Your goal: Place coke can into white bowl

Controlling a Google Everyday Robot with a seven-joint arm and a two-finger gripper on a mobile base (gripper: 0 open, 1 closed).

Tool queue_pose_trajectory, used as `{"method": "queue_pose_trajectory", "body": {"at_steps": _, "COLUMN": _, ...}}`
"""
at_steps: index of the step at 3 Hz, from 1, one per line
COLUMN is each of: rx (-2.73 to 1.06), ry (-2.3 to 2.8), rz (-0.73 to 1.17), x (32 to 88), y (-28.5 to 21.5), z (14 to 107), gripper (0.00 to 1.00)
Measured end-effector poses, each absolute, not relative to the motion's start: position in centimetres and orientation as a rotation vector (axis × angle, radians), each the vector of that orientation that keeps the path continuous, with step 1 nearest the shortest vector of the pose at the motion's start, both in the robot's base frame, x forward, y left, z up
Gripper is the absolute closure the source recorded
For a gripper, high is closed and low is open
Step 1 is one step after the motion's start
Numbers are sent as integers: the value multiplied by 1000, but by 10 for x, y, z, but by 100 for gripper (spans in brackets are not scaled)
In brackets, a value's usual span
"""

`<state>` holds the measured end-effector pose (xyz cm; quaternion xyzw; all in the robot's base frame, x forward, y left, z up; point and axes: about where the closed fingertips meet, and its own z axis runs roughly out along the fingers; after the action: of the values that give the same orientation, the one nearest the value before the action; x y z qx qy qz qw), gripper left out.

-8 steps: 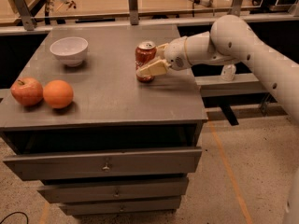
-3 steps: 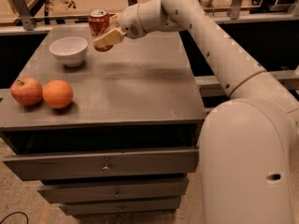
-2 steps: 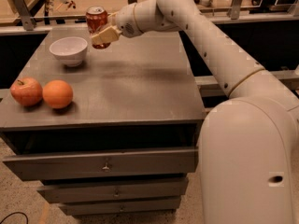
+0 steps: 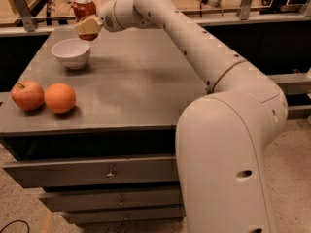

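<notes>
Camera view: we see the arm [image 4: 194, 47] reaching across the table [image 4: 141, 81] to its far left corner.
Gripper [image 4: 86, 24]: clamped on the coke can [image 4: 83, 8] — in the air over that corner.
Coke can: upright, just above and beyond the white bowl [image 4: 71, 52], apart from it.
White bowl: standing near the far left corner.
Apple [image 4: 26, 94], orange [image 4: 60, 97]: side by side at the front left edge — well apart from the bowl.

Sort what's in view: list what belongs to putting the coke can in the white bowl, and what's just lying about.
For the job:
coke can, gripped in the air
claw, raised just beyond the bowl
white bowl, far left of the table

Lying about:
apple, near left edge
orange, right beside the apple
</notes>
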<state>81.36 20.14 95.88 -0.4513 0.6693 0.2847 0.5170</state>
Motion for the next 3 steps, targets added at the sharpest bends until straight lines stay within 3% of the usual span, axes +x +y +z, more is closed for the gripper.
{"method": "queue_pose_trajectory", "body": {"at_steps": 2, "rx": -1081, "ry": 1629, "rz": 829, "x": 815, "y": 262, "z": 938, "gripper": 100}}
{"method": "queue_pose_trajectory", "body": {"at_steps": 3, "rx": -1094, "ry": 1662, "rz": 845, "x": 815, "y": 272, "z": 922, "gripper": 82}}
